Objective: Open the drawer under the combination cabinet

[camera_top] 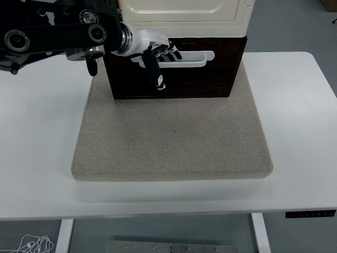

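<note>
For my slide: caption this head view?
Left hand at the white handle of the dark drawer beneath a cream cabinet.
</note>
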`<action>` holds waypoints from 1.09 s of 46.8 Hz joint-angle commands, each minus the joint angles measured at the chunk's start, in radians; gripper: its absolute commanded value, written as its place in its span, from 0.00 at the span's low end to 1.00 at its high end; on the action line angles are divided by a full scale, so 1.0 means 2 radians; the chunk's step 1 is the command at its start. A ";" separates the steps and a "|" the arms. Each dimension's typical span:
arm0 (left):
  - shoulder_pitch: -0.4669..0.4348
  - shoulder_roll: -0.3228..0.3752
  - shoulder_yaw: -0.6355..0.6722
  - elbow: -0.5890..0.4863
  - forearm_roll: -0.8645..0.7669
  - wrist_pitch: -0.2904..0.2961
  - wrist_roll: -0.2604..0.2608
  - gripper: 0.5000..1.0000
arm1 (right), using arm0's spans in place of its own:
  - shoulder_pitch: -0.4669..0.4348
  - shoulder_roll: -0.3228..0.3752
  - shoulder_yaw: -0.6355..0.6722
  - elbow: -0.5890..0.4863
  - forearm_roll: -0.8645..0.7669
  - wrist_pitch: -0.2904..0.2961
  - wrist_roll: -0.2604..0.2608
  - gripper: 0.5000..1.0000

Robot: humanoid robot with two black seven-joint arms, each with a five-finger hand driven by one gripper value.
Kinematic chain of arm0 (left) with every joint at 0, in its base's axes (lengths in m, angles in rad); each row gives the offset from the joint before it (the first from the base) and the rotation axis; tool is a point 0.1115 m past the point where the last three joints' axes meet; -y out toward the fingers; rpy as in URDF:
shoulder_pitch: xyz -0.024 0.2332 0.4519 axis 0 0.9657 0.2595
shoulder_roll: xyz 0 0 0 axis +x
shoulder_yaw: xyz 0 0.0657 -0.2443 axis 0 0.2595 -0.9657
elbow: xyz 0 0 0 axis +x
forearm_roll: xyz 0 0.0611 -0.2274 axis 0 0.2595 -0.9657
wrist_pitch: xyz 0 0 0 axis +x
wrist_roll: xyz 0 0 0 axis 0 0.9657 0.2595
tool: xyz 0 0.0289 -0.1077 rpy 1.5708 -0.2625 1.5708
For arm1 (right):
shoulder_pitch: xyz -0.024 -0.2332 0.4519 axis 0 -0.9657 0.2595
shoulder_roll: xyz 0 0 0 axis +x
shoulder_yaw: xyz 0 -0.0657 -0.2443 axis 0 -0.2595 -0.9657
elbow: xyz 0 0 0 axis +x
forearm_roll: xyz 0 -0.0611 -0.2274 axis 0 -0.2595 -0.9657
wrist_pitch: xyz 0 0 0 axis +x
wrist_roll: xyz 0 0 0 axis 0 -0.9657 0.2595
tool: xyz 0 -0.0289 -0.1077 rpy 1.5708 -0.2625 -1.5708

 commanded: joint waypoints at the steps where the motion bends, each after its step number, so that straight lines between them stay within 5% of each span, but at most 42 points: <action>1: 0.000 0.000 0.000 0.000 0.000 -0.007 0.000 1.00 | 0.000 0.000 0.000 0.000 0.000 0.001 0.000 0.85; 51: -0.010 0.001 -0.023 -0.007 0.000 -0.095 -0.005 1.00 | 0.000 0.000 0.000 0.000 0.000 0.001 0.000 0.86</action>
